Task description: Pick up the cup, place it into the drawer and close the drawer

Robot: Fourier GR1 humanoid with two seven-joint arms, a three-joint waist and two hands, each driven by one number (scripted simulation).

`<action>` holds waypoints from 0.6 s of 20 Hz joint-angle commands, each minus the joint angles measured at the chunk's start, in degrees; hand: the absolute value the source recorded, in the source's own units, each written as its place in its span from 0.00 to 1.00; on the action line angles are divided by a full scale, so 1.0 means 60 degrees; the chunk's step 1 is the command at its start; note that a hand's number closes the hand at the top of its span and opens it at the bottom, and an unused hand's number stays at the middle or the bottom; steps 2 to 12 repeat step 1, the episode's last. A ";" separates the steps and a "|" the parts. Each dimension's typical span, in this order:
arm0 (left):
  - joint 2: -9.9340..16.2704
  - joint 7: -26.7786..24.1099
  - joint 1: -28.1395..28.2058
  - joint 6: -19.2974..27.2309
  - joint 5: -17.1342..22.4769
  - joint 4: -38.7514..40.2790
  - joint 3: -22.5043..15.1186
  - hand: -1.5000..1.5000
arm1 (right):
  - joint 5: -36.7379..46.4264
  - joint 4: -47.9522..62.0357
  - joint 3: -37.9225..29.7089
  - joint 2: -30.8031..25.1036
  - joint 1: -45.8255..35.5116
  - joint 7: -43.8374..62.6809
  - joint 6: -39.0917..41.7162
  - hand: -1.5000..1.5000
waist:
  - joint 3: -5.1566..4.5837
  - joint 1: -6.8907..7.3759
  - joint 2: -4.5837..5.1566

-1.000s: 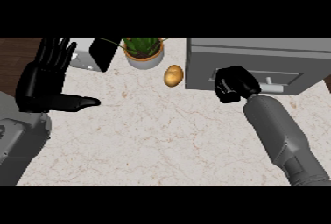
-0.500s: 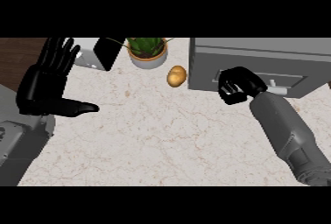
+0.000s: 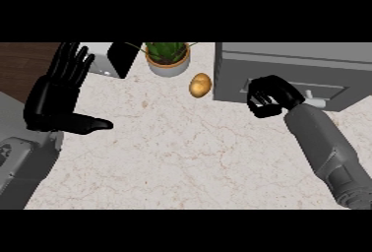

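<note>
No cup shows anywhere in the head view. The grey drawer unit (image 3: 291, 64) stands at the back right, its front facing me, with a pale handle (image 3: 314, 94) on it. My right hand (image 3: 270, 96) is against that front, just left of the handle, its fingers curled; nothing shows inside them. My left hand (image 3: 62, 93) rests open at the left, fingers up and thumb pointing right.
A potted plant (image 3: 169, 58) stands at the back centre, with a yellow-brown potato (image 3: 201, 84) just in front of it, close to the drawer unit's left side. A dark box-shaped appliance (image 3: 116, 60) sits at the back left. Marble counter (image 3: 189, 157) stretches in front.
My right hand has shifted only slightly along the drawer front and stays curled. The left hand holds the same open pose.
</note>
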 commanded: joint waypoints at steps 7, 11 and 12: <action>-0.0147 -0.0153 -0.0046 -0.0020 -0.0145 0.0013 -0.0087 0.00 | -0.0125 0.0533 -0.0601 -0.0754 -0.0848 0.1021 -0.0689 1.00 | 0.0102 0.0194 0.0385; -0.0147 -0.0153 -0.0046 -0.0020 -0.0145 0.0013 -0.0087 0.00 | -0.0125 0.0533 -0.0601 -0.0754 -0.0848 0.1021 -0.0689 1.00 | 0.0102 0.0194 0.0385; -0.0147 -0.0153 -0.0046 -0.0020 -0.0145 0.0013 -0.0087 0.00 | -0.0125 0.0533 -0.0601 -0.0754 -0.0848 0.1021 -0.0689 1.00 | 0.0102 0.0194 0.0385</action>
